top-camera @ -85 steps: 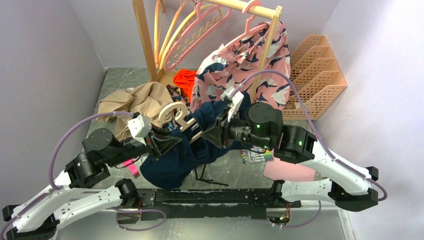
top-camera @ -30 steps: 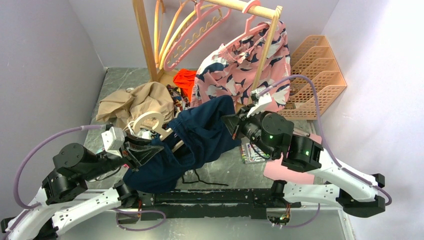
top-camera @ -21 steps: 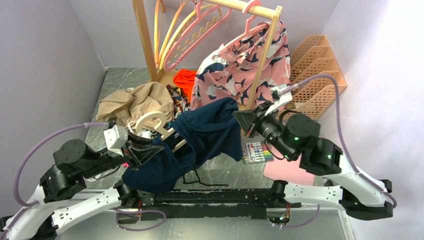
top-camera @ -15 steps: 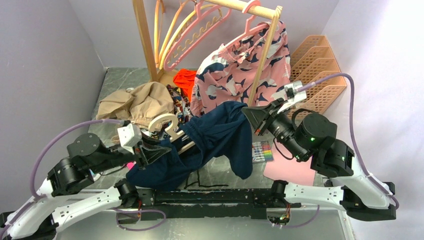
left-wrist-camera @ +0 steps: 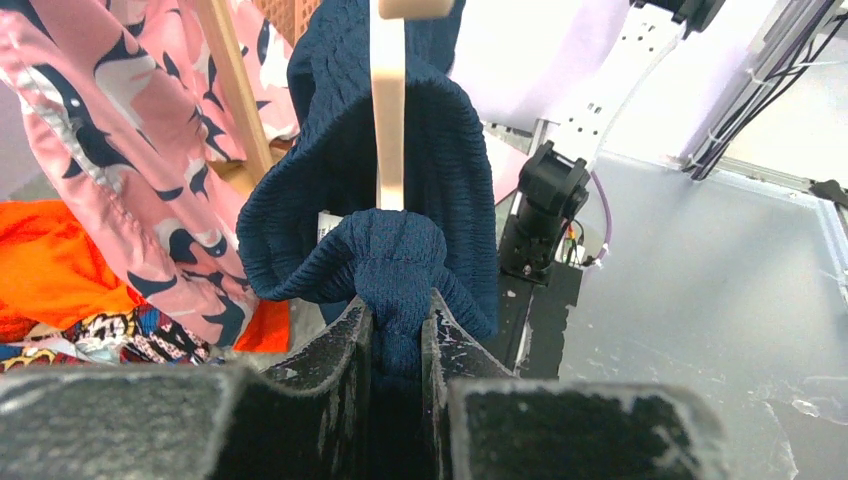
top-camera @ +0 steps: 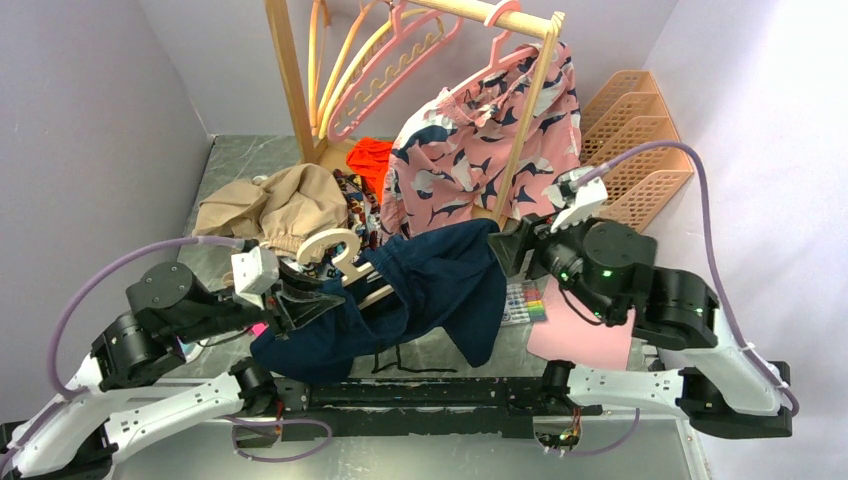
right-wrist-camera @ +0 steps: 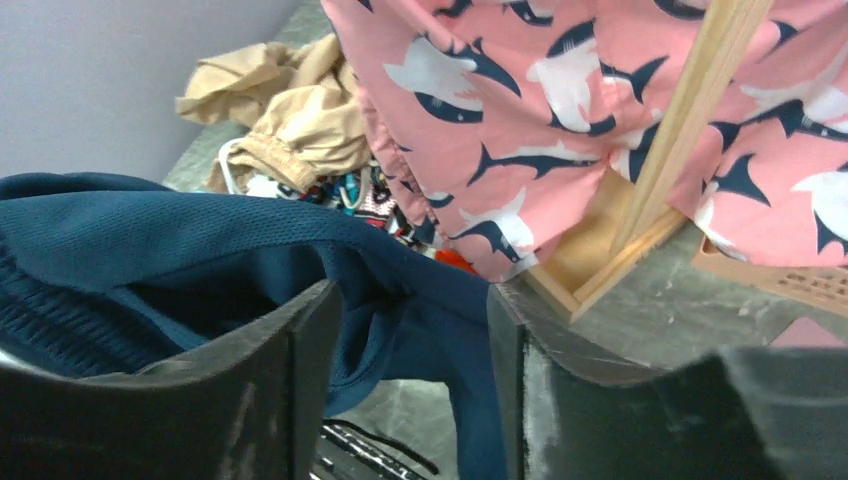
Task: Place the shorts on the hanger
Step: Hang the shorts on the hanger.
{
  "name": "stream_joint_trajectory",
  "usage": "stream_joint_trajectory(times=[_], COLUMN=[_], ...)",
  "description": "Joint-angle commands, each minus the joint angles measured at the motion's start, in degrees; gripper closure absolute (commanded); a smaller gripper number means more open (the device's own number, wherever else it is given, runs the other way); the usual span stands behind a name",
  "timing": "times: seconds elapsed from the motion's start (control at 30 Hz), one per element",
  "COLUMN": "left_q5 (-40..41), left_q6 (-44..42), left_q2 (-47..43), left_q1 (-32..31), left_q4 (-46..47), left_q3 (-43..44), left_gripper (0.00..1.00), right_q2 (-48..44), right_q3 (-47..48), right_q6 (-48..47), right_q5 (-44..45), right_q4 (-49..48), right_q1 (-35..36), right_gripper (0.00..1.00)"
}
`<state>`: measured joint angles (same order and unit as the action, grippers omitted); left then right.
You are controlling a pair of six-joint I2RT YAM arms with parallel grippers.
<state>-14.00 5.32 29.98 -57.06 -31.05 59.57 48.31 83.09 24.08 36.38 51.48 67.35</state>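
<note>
Your right gripper (right-wrist-camera: 410, 300) has opened since before, letting the shorts (top-camera: 440, 280) fall over the hanger (top-camera: 335, 245) above the table's (top-camera: 230, 160) near edge, and with only your left gripper (left-wrist-camera: 398, 330) clamped on their bunched fabric, the uneven drape may slide off.

grey table (top-camera: 225, 162), tan garment (top-camera: 270, 205), markers (top-camera: 527, 304), pink sheet (top-camera: 578, 342)
</note>
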Motion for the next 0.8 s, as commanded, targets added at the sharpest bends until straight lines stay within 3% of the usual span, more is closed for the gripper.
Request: stream_joint_trajectory(times=[0.0, 0.2, 0.43, 0.77], left_q5=[-1.8, -3.1, -13.7, -19.7], left_q6=[-0.4, -0.1, 0.2, -0.8], left_q2=[-0.4, 3.2, 10.5, 14.0], left_q1=[0.0, -0.1, -0.1, -0.1], left_q4=[5.6, 2.5, -1.7, -2.1], left_q3=[3.5, 3.4, 6.2, 7.5], left_gripper=[0.93, 0.93, 0.93, 0.93], right_q2=[-0.8, 4.5, 10.3, 10.1], right_q3=[7.8, 15.4, 9.3, 1.5], right_q6=[-5.7, -16.0, -23.0, -24.5], right_q5=[-6.7, -23.0, -43.3, -53.9], right_q4=[3.2, 0.2, -5.9, -12.0], right_q1=[0.0, 0.0, 0.0, 0.0], right_gripper=[0.34, 0.32, 0.37, 0.43])
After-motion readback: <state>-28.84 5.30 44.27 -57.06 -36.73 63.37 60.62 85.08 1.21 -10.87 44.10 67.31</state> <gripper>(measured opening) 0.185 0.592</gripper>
